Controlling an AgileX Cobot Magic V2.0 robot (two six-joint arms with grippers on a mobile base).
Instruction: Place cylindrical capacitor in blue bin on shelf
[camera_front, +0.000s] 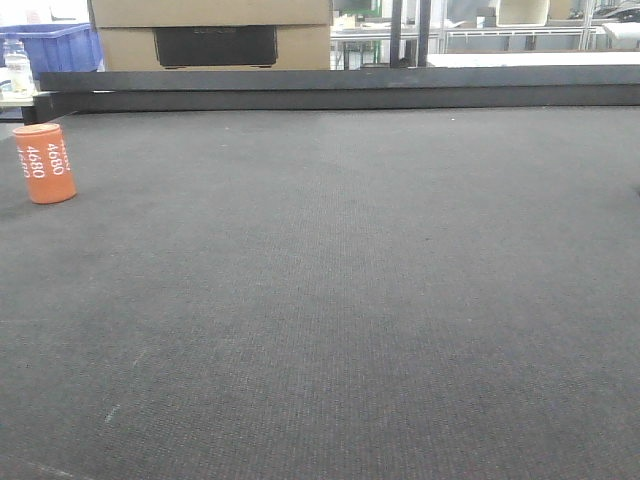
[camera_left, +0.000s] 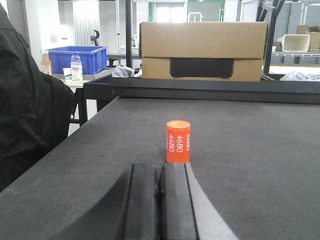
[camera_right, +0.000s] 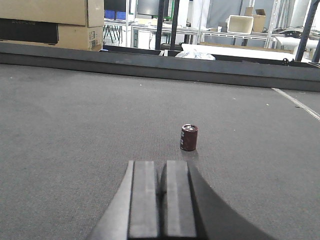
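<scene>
Ahead, you see the orange capacitor (camera_front: 44, 163) upright on the table's (camera_front: 350, 300) left part. Your left gripper (camera_left: 159, 172), closed and empty, points at it. Your right gripper (camera_right: 162, 170), closed too, faces a small dark cylinder (camera_right: 189, 137) on the table.

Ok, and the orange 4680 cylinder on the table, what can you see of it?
The cylindrical capacitor is a small orange-red can, smooth-sided, with white 4680 numerals printed sideways in repeated rows. Its flat round top has a slight rim. It stands upright on the dark carpeted table, toward its left side, touching only the carpet. The left gripper, shut, points at it from short of it.
</scene>
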